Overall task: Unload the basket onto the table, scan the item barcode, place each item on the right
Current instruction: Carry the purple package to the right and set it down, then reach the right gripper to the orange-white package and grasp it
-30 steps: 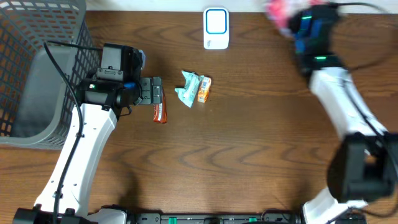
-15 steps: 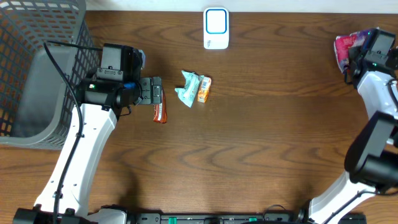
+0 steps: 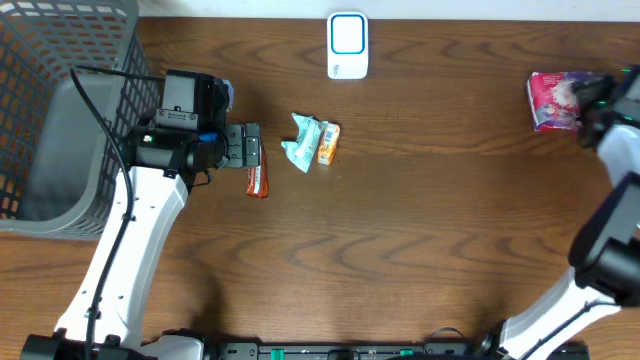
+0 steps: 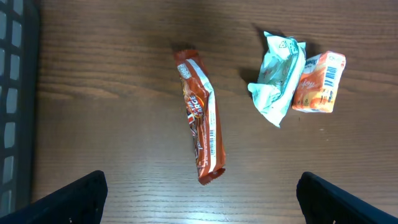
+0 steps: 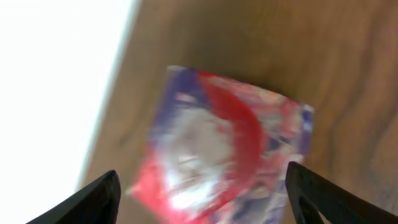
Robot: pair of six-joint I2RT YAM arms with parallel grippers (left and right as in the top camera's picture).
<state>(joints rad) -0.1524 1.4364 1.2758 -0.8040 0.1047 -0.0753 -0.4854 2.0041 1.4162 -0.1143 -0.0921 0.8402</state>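
Observation:
The white barcode scanner (image 3: 347, 45) stands at the table's far edge. My left gripper (image 3: 252, 148) (image 4: 202, 202) hangs open high above a red-brown snack bar (image 3: 257, 181) (image 4: 202, 127), touching nothing. A crumpled teal packet (image 3: 302, 142) (image 4: 277, 78) and an orange packet (image 3: 327, 143) (image 4: 318, 83) lie side by side to the right of the bar. At the far right a pink-and-red packet (image 3: 553, 100) (image 5: 217, 143) lies near the far edge. My right gripper (image 3: 590, 100) (image 5: 202, 208) is over it with its fingers spread wide; the wrist view is blurred.
A grey mesh basket (image 3: 60, 110) (image 4: 12, 93) fills the left side beside my left arm. The table's far edge runs just behind the pink packet, with a white surface (image 5: 56, 81) beyond it.
My right arm swung from near the scanner to the far right with the pink packet, then its jaws opened and the packet now lies on the table. The left arm has not moved.

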